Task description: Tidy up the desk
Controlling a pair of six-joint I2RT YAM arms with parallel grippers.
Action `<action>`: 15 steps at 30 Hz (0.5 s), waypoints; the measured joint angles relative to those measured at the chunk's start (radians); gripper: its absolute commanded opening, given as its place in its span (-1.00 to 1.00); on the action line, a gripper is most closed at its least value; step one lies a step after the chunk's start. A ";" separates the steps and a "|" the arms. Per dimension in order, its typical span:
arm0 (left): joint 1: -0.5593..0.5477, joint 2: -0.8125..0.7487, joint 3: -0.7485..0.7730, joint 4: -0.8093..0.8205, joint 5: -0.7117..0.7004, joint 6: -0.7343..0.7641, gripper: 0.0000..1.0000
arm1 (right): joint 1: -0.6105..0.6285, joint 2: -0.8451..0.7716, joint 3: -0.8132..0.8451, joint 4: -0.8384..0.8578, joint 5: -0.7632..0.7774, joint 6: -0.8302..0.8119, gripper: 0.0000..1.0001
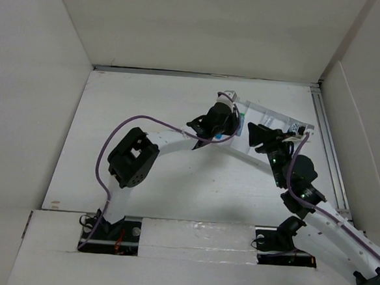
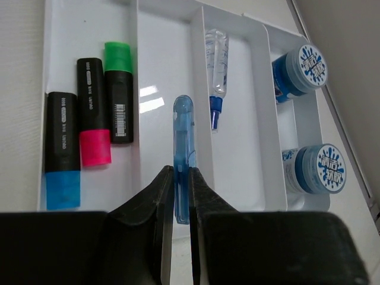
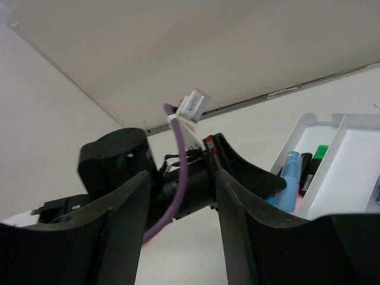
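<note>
Left arm: chunky matte-black joint blocks, with white tube links in between

Right arm: same deal, black joints and white links, plus a tiny green light glowing on it

Cables: thin purple one on the left arm, matching one on the right

Plug: little white connector on the purple cable by the left wrist

Left gripper: two smooth black wedge-ish fingers, flat black body behind them

Right gripper: also black, with straight tapering fingers, slightly glossy

Bases: black mounts, bit of red on the left one
</note>
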 measured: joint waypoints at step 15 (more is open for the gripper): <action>0.000 0.181 0.210 -0.143 0.125 0.077 -0.33 | -0.019 0.011 0.000 0.003 -0.014 0.011 0.08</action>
